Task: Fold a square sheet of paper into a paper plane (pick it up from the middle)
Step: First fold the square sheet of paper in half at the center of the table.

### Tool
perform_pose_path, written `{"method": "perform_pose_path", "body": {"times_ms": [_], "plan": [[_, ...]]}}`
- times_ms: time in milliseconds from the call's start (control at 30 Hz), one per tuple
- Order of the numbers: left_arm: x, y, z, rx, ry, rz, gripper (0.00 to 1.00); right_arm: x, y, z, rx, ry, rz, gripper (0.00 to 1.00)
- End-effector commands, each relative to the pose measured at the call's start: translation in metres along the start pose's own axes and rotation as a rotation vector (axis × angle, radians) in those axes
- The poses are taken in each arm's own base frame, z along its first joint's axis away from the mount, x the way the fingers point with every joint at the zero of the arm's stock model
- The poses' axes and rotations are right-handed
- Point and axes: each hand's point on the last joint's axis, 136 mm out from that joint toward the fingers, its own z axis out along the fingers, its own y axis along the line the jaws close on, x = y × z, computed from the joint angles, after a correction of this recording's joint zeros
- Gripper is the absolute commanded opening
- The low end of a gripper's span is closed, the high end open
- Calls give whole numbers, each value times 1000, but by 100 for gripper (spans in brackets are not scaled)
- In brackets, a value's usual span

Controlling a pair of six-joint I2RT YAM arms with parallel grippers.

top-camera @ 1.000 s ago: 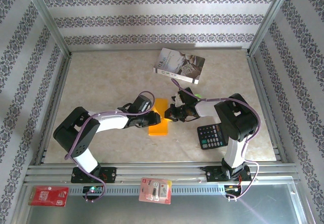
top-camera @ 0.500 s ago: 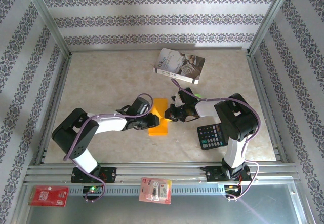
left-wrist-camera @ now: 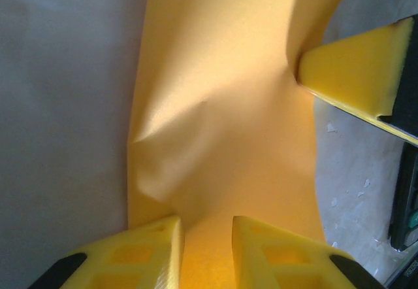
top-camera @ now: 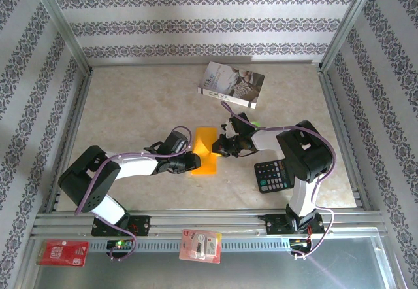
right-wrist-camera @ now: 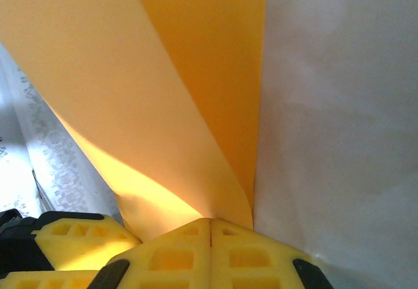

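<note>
1. Top view: the paper sheet (top-camera: 204, 150) sits mid-surface (top-camera: 130, 106), between the left end effector (top-camera: 193, 162) and the right end effector (top-camera: 218, 148).
2. Left wrist: the jaws stand slightly apart over the buckled sheet, gripping nothing.
3. Right wrist: the jaws are closed on the sheet's raised edge. It looks light, floppy and easily creased, so it is probably best held at the edges.

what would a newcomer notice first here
The bright orange sheet of paper in the middle of the table grabs the eye. The right fingers are shut on its right edge, holding that side up in a curl, while the left fingers stand apart at its left side. A grey-white book lies toward the far edge.
</note>
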Motion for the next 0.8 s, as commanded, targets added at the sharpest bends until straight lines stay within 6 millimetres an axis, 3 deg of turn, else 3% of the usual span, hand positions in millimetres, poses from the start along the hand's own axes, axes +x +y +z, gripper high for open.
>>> {"method": "perform_pose_path", "body": {"times_ms": [0, 133, 233, 433, 600, 767], "plan": [[7, 7, -4, -13, 7, -15, 27, 31, -70, 16, 218, 73, 101, 0], [6, -14, -14, 73, -8, 6, 27, 32, -71, 16, 221, 74, 100, 0], [10, -19, -14, 102, 6, 5, 27, 32, -71, 16, 220, 73, 102, 0], [23, 2, -3, 22, 63, -24, 23, 32, -71, 15, 221, 72, 102, 0], [28, 20, -5, -56, 66, -47, 22, 32, -71, 15, 221, 73, 101, 0], [9, -9, -17, 31, 13, 0, 24, 32, -71, 15, 220, 71, 99, 0]]}}
